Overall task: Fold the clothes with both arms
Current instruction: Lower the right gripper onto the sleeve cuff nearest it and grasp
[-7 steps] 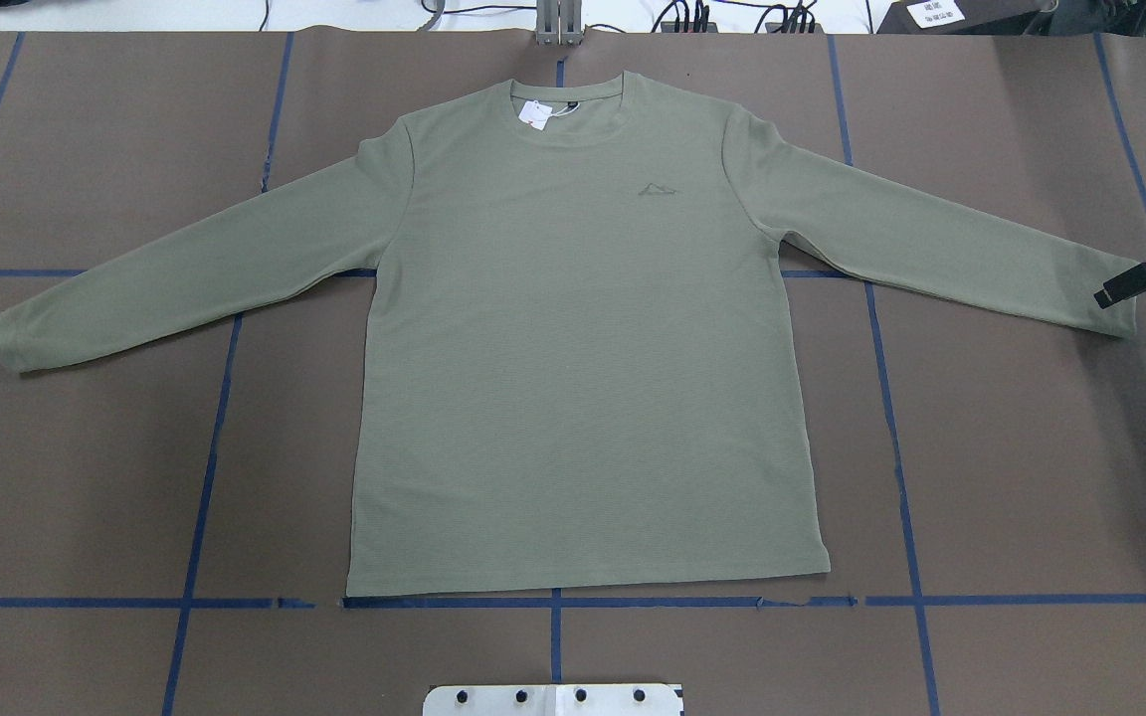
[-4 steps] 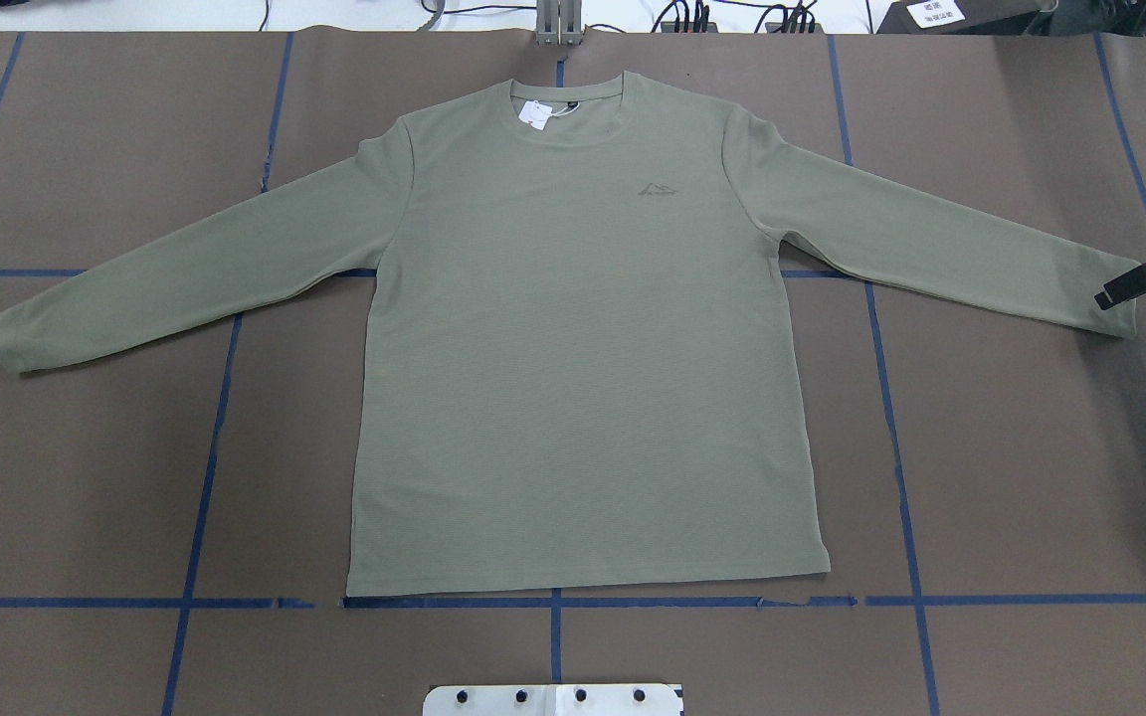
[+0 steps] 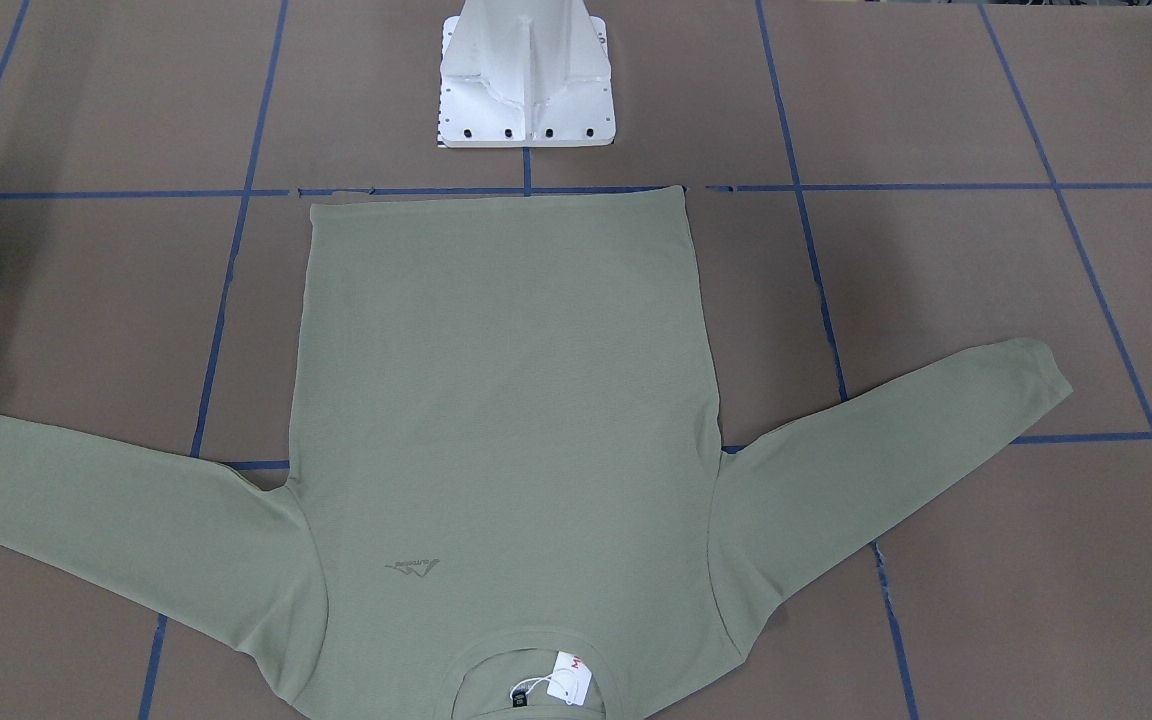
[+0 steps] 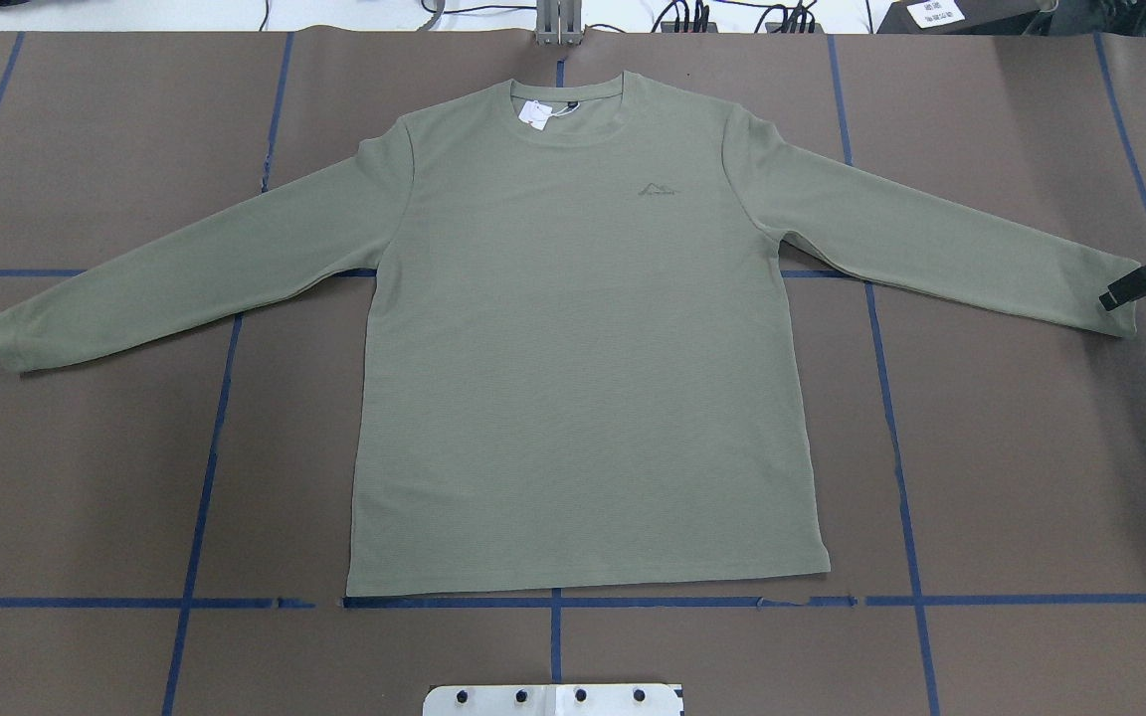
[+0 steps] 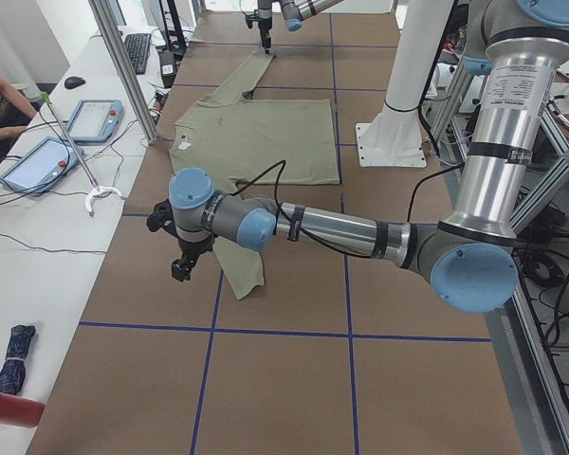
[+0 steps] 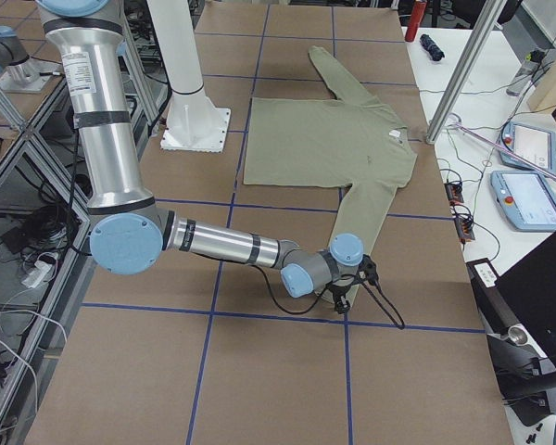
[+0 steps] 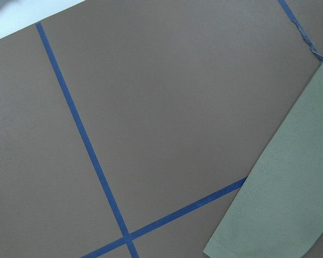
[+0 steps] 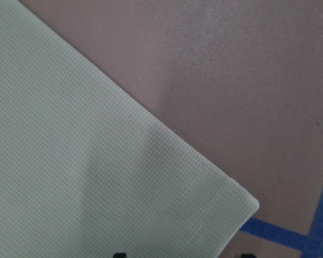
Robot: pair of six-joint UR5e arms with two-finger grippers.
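The right gripper (image 4: 1122, 291) hangs low and points down at the right cuff (image 8: 194, 199) of the shirt (image 4: 583, 348), the cuff on the robot's own right. Its wrist view catches two black fingertips (image 8: 119, 254) at the bottom edge, set well apart with the cuff's hem between them. It is spread, then, and pinching nothing. The left gripper (image 5: 182, 267) shows only in the side view, so I cannot tell whether it is spread or pressed together. It points down over bare table (image 4: 1031, 477) just beside the left cuff (image 7: 269, 226), which sits in the lower corner of the left wrist view rather than under the camera. The right arm (image 6: 222, 246) and the left arm (image 5: 332, 227) are posed alike: upper link dropping steeply to a low elbow, forearm stretched out nearly level over the table, wrist bent down at the end. The olive-green long-sleeved shirt lies flat and face up in the middle of the table. Its hem is toward the robot, the white hang tag (image 4: 533, 114) is at the far neckline, and both sleeves are splayed outward across the blue tape lines (image 4: 896, 447). As I judge it, no fold has been made yet — the task stands at its opening grasp, with the right side nearer to taking its cuff than the left. Bringing both sleeves in and folding the body all remain.
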